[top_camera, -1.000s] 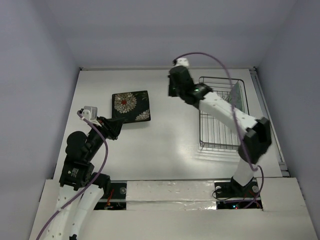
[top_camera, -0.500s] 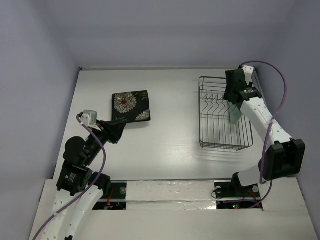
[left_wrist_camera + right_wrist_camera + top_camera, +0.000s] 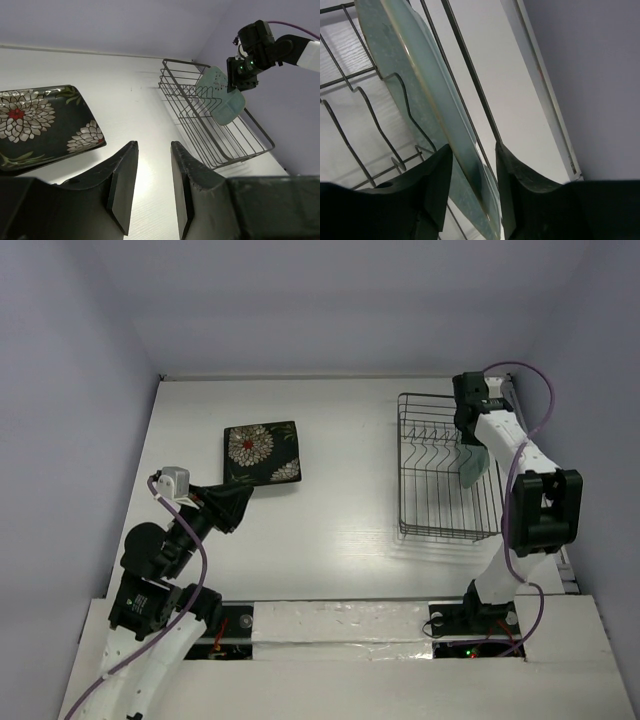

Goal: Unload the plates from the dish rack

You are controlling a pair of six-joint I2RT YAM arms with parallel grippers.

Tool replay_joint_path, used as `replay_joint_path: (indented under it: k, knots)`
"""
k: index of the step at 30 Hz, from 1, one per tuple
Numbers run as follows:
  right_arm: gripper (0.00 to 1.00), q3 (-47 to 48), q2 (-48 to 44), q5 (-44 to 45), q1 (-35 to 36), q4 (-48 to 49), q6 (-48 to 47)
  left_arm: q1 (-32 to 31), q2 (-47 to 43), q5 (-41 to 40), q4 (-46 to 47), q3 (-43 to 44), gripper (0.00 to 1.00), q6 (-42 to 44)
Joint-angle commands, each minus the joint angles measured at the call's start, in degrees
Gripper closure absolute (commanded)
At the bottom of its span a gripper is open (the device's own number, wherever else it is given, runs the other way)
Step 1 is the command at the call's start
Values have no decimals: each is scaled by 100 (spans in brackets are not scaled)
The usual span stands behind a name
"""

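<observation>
The black wire dish rack point(image 3: 404, 465) stands at the right of the table. A pale mint-green plate point(image 3: 470, 468) stands on edge against its right side. My right gripper point(image 3: 468, 432) is above it, open, its jaws on either side of the plate's upper edge point(image 3: 420, 90), with a rack wire point(image 3: 465, 75) also between them. A black plate with white-and-red flowers point(image 3: 262, 452) lies flat on the table at the left. My left gripper point(image 3: 240, 502) is open and empty, just near of that plate point(image 3: 40, 120). No other plates show.
The table's right edge rail point(image 3: 545, 95) runs close beside the rack. White walls close the table at the back and both sides. The rack's divider prongs point(image 3: 428, 455) stand bare left of the mint plate.
My right arm swung from mid-table to the rack's right side and lowered its open jaws over the mint plate. My left gripper drew back slightly toward the near edge.
</observation>
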Motion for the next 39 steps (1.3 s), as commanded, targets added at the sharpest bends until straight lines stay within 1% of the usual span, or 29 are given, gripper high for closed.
replay_joint_path:
  k: [1,3,4,9,10,11,14,16,21,27,29,31,32,35,36,38,39]
  knots:
    - [57,446,145,276,8,-56,-291,-52,-63,-37,154,54,70,-11]
    - [63,535,190,425,8,-39,-466,-52,-54,-46,154,54,70,-11]
    - [71,544,190,444,8,-13,-528,-52,-54,-46,163,54,70,-11]
    - [90,491,-56,523,61,75,-915,-52,-28,-45,172,45,70,-28]
    - [98,500,-126,488,61,93,-968,-52,-19,-37,172,45,70,-28]
    - [100,500,-153,470,61,102,-1055,-52,-11,-45,172,45,70,-19]
    - [100,579,-258,566,113,75,-1091,-52,7,-37,163,45,70,-19]
    - [100,605,-372,681,184,154,-1302,-52,25,-46,154,45,70,-28]
    - [100,912,-882,856,298,137,-1434,-52,60,-54,163,45,70,-28]
    - [100,1430,-1435,796,474,-187,-1171,-52,104,-37,171,45,70,-28]
    - [100,1458,-1637,507,666,-180,-864,-52,121,-37,172,45,70,-37]
    - [100,1405,-1953,330,912,-32,-775,-52,148,-28,171,45,70,-37]
    - [100,1344,-2042,251,1261,39,-653,-52,165,-28,172,45,70,-37]
    - [100,1107,-2262,-213,1694,285,-346,-52,209,-10,172,45,70,-28]
    - [100,976,-2323,-668,1965,573,-127,-52,218,-28,172,45,70,-28]
    - [100,449,-2533,-1119,2230,935,111,-52,227,-63,171,45,70,-37]
    - [100,221,-2604,-1617,2362,1172,295,-52,218,-98,163,45,70,-46]
